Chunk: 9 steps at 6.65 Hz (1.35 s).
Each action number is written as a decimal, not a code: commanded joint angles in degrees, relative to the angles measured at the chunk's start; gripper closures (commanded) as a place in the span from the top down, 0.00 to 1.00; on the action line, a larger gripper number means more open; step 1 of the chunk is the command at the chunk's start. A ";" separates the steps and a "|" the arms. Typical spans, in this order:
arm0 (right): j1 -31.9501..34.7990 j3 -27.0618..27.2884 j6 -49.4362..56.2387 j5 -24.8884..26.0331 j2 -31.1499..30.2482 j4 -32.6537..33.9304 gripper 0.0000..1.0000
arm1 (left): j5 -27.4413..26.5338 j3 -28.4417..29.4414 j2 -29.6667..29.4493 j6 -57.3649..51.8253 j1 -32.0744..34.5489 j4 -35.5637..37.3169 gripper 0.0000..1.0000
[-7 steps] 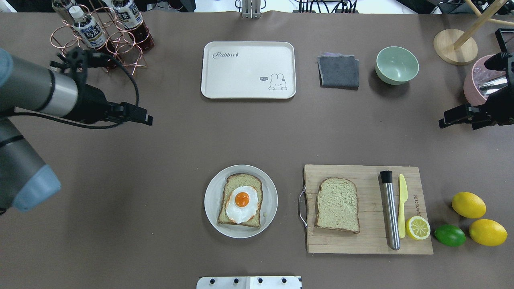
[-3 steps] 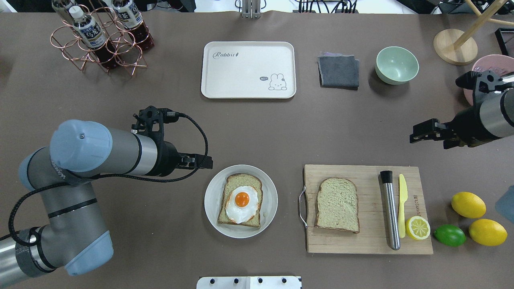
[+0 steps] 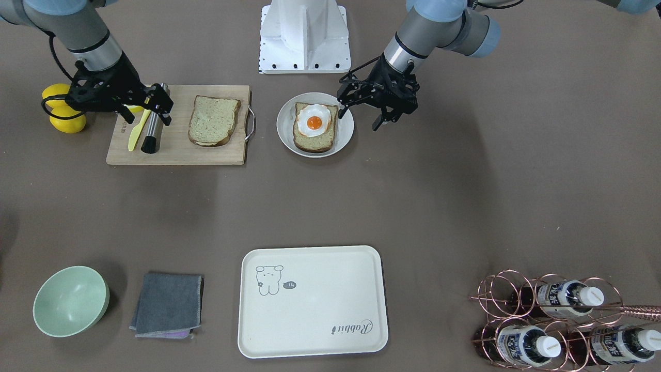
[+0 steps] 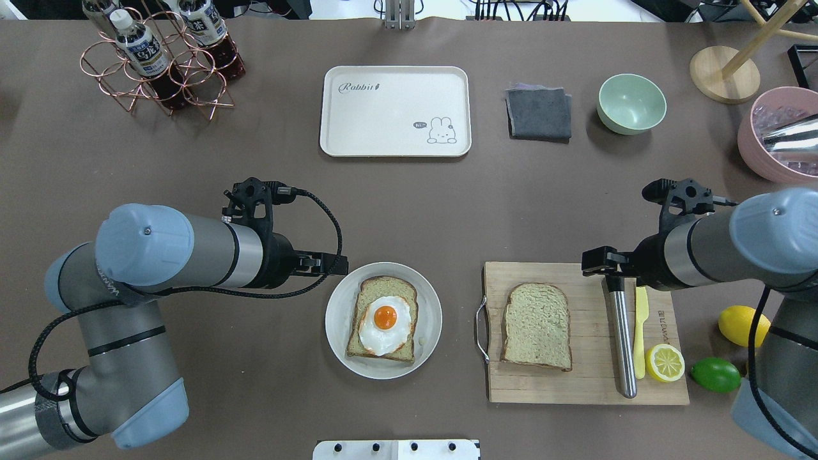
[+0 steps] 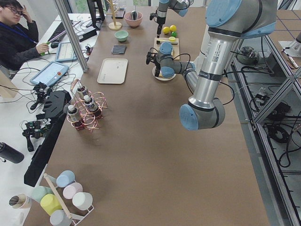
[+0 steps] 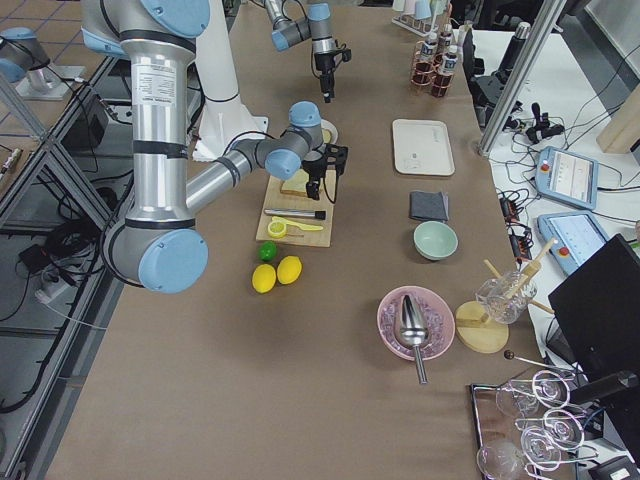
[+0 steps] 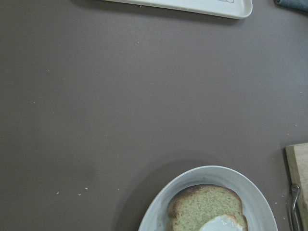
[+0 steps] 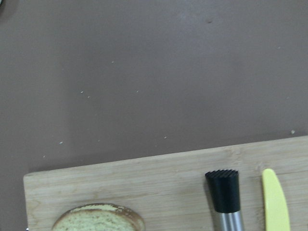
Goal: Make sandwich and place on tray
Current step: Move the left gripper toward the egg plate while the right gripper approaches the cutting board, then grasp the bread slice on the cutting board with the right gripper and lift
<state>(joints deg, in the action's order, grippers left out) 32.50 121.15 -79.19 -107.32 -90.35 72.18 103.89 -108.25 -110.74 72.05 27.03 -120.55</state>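
One bread slice with a fried egg on top lies on a round white plate. A second bare slice lies on the wooden cutting board. The cream tray is empty at the far centre. My left gripper is open and empty just beside the plate's left far rim; in the front-facing view the left gripper has its fingers spread. My right gripper is open and empty over the board's far edge, right of the bare slice.
A steel rod with a black tip, a yellow knife and a half lemon lie on the board. A lime and two lemons sit to its right. A grey cloth, green bowl and bottle rack stand at the back.
Both arms have swung in from the table's sides. The left gripper has come to the plate's rim. The right gripper has moved over the cutting board's far edge. Food has not moved.
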 commanded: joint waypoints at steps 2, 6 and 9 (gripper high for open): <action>-6.80 -1.08 -5.25 6.30 1.84 -0.02 0.76 | 0.09 -0.20 0.44 -0.33 0.74 -0.04 0.97; -10.70 -6.50 -6.86 9.76 2.02 -8.65 0.73 | 0.09 -0.29 0.44 -0.42 0.92 -0.04 0.97; -10.70 -7.24 -6.77 9.67 1.40 -11.19 0.49 | 0.00 -0.38 0.53 -0.42 0.92 -0.04 0.97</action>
<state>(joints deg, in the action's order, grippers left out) 21.81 114.02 -85.93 -97.62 -88.79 61.52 103.90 -108.60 -110.23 71.63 27.95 -120.59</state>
